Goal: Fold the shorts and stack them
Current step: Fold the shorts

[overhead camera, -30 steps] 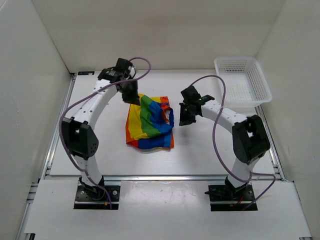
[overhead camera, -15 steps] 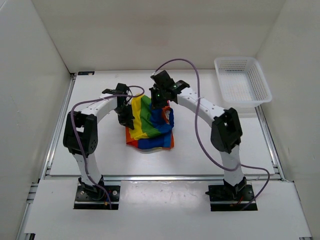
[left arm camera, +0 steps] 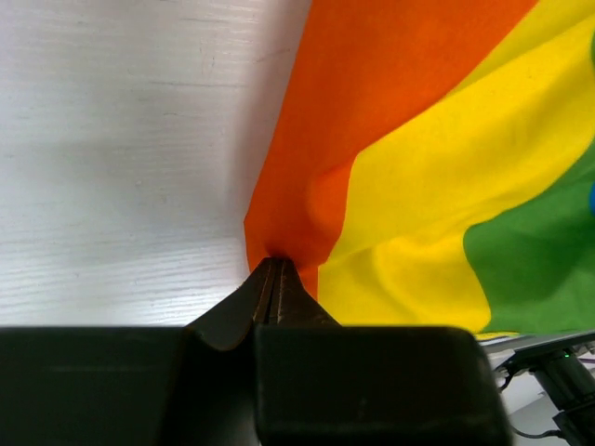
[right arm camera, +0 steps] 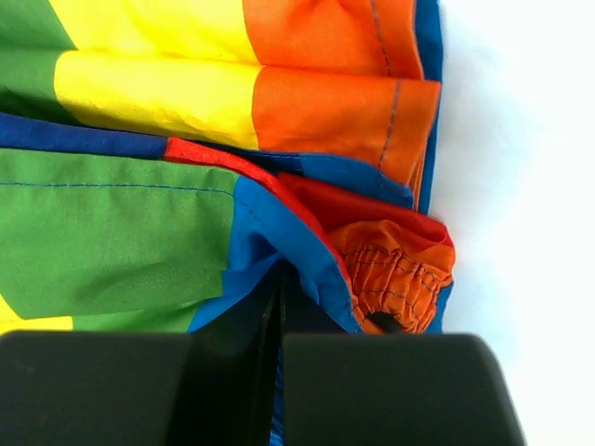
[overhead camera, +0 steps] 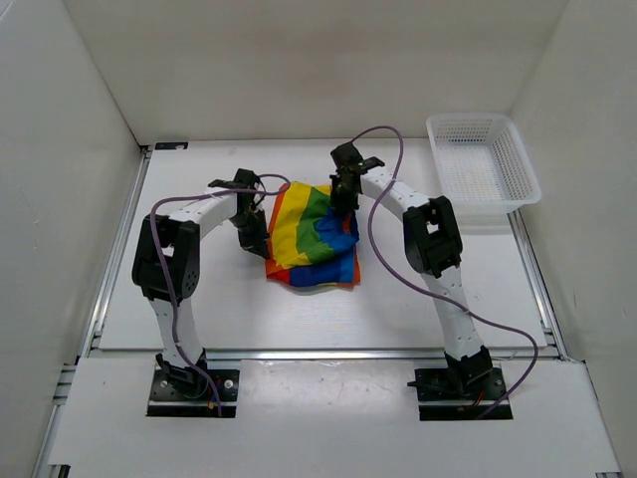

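The rainbow-striped shorts (overhead camera: 314, 234) lie between my two grippers on the middle of the white table. My left gripper (overhead camera: 257, 231) is shut on the orange edge of the shorts (left arm camera: 307, 200) at their left side; its fingertips (left arm camera: 275, 269) pinch the cloth. My right gripper (overhead camera: 343, 199) is shut on the blue edge of the shorts (right arm camera: 270, 232) at their upper right, beside the gathered orange waistband (right arm camera: 395, 269).
A white mesh basket (overhead camera: 482, 169) stands at the back right of the table (overhead camera: 213, 287). White walls enclose the table on the left, back and right. Purple cables loop over both arms.
My right arm has swung in from the right and taken hold of the shorts' upper right edge. My left gripper has come down to the left edge. The shorts are shifted right.
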Controlling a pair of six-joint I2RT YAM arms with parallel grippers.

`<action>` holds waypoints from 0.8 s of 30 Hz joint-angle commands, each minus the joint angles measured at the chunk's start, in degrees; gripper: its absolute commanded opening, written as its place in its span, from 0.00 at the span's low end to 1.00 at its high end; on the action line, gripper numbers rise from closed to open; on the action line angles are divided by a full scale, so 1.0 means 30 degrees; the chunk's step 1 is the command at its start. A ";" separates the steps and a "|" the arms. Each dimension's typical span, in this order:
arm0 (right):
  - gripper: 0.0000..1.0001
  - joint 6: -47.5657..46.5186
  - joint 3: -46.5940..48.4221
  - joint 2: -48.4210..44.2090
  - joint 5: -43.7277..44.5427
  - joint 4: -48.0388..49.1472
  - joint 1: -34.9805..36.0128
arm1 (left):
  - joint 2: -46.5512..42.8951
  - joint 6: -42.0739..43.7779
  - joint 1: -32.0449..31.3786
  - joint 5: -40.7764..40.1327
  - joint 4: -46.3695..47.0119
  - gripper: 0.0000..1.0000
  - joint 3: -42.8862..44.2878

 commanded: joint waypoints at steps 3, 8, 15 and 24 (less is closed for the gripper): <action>0.00 -0.0480 0.1045 0.0718 -0.0721 -0.0330 0.0371 | -0.0176 0.0499 -0.0193 0.0434 0.0304 0.10 0.0310; 0.07 -0.0481 -0.0269 -0.3496 -0.0928 -0.0330 0.0371 | -0.1957 0.0499 -0.0193 0.0788 -0.0221 0.10 0.1653; 0.29 -0.0657 -0.3257 -0.8392 -0.1570 -0.0125 0.0603 | -0.2231 -0.0204 -0.0572 0.0585 -0.0575 0.10 0.3094; 0.14 0.0046 -0.9233 -0.8106 -0.2627 0.2100 0.2186 | -0.0528 -0.0555 -0.1160 0.0378 0.0067 0.10 0.2070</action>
